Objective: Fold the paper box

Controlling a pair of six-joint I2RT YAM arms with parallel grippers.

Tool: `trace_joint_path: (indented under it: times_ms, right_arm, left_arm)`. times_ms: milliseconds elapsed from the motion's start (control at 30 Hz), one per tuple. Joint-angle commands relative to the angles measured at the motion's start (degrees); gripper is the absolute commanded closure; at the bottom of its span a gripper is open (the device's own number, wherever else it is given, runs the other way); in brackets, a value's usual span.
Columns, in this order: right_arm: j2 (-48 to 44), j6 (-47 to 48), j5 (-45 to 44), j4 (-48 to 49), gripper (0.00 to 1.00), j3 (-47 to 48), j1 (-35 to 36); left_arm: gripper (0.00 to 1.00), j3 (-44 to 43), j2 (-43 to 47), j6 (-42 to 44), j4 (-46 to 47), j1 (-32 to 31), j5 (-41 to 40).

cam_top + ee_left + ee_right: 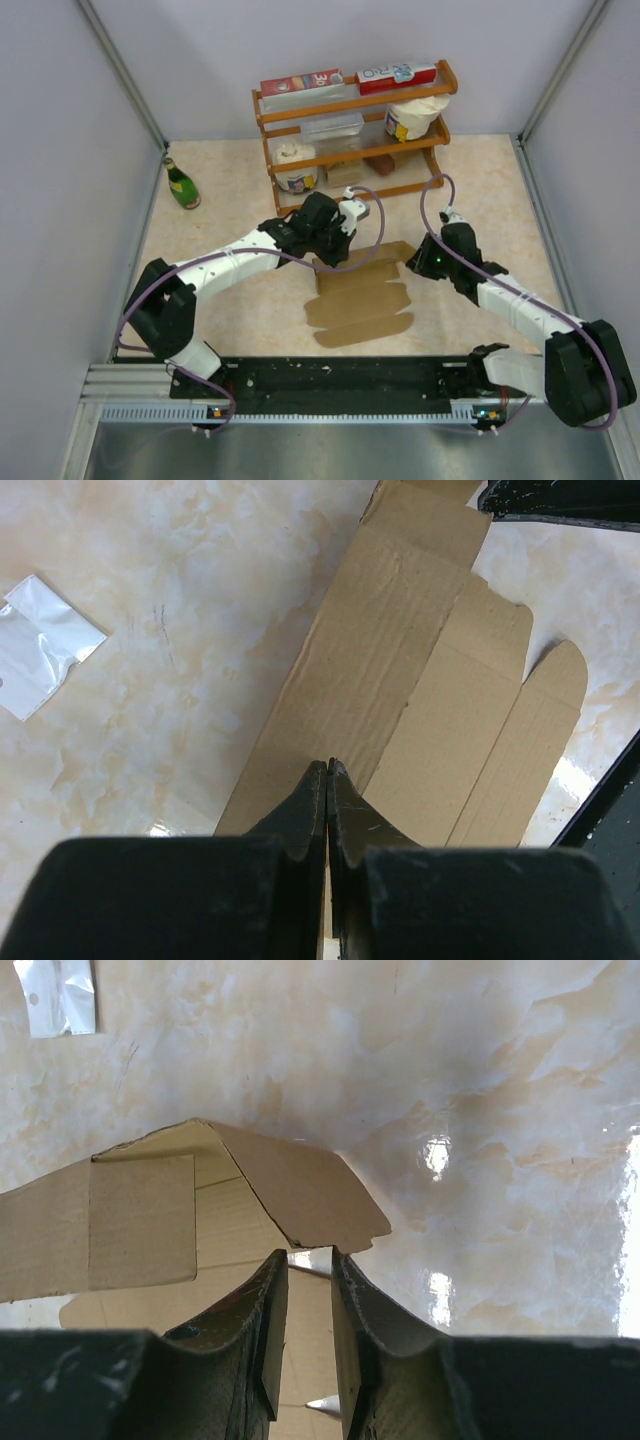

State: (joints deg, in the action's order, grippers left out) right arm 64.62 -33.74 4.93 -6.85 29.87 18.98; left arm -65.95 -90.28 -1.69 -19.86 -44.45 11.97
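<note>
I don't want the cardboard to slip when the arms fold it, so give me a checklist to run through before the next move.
1. Left end effector clamped on the paper box: ok, fingers shut at the raised panel's edge.
2. Right end effector gripping the end flap: not ok, jaws apart, flap just past the fingertips.
3. Far panel lifted: ok, the rest of the sheet lies flat.
4. Plastic packet out of the way: ok, apart from the cardboard.
5. Crease bending along its scored line: cannot tell.
</note>
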Motion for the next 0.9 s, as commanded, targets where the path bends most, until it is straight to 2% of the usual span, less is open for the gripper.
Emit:
trace_joint_path:
  times_ms: [0,333,633,867]
  right_arm:
    - [2.26,-0.46,2.97,6.41,0.76,-0.34,-1.23]
    - [-0.89,0.07,5.18,10.63,0.75,0.1,-1.32]
    - [-5.38,1.39,4.39,8.96,0.88,1.59,-1.23]
    - [-3.1,3.59,5.26,6.94,0.95,5.2,-1.23]
  left_arm:
    - [1.0,-2.78,-0.51,0.73,0.0,0.06,-1.15]
    - [1.0,-3.39,-0.86,0.99,-0.97,0.06,-3.0]
    - [1.0,-3.92,-1.74,0.99,-1.94,0.06,-4.49]
    - [1.0,-4.27,-1.48,0.99,-2.64,0.06,-5.64]
